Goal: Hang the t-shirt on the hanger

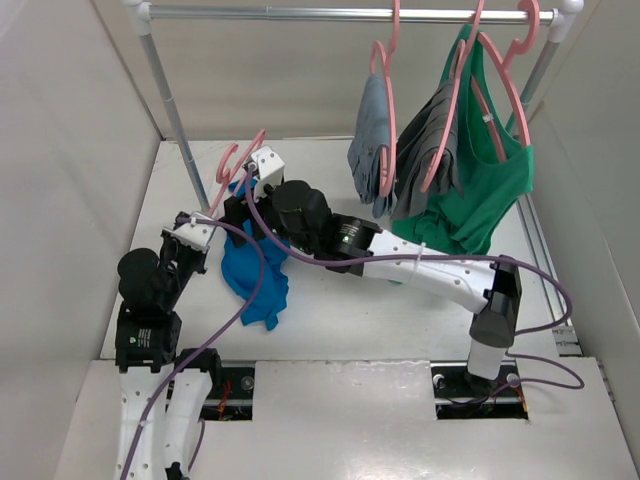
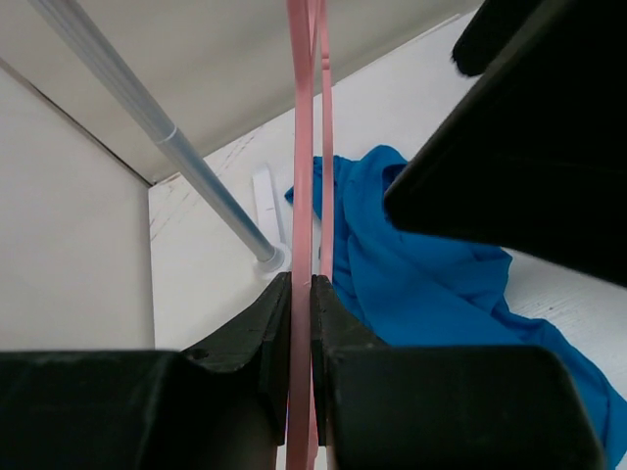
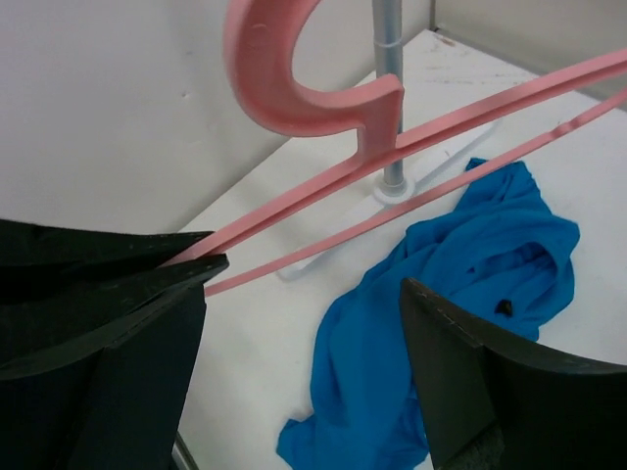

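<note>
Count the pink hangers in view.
4. Three hang on the rail, carrying the light grey garment, the dark grey garment and the green tank top; the fourth hanger is clamped in the left gripper.

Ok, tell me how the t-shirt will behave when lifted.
Probably floppy: the t-shirt lies crumpled in folds, so it should sag from a single pinch. Likely light, since the cloth looks thin. It shouldn't roll, but loose ends may drag.
</note>
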Action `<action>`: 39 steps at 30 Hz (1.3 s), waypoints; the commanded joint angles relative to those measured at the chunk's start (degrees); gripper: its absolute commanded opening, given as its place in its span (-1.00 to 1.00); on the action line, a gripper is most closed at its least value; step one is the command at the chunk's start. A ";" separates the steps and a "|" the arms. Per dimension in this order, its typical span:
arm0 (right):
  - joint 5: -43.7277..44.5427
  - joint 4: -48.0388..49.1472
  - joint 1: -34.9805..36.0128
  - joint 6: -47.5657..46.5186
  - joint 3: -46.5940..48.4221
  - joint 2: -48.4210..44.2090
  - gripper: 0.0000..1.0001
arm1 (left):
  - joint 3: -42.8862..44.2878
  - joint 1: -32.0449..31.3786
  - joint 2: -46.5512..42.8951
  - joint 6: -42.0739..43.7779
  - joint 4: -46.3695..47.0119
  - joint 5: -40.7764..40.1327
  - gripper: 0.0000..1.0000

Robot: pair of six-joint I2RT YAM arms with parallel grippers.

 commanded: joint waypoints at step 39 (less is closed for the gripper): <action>-4.31 2.54 -6.27 35.34 7.17 16.35 -1.00 | -8.89 -0.01 -8.41 22.26 4.00 19.26 -1.00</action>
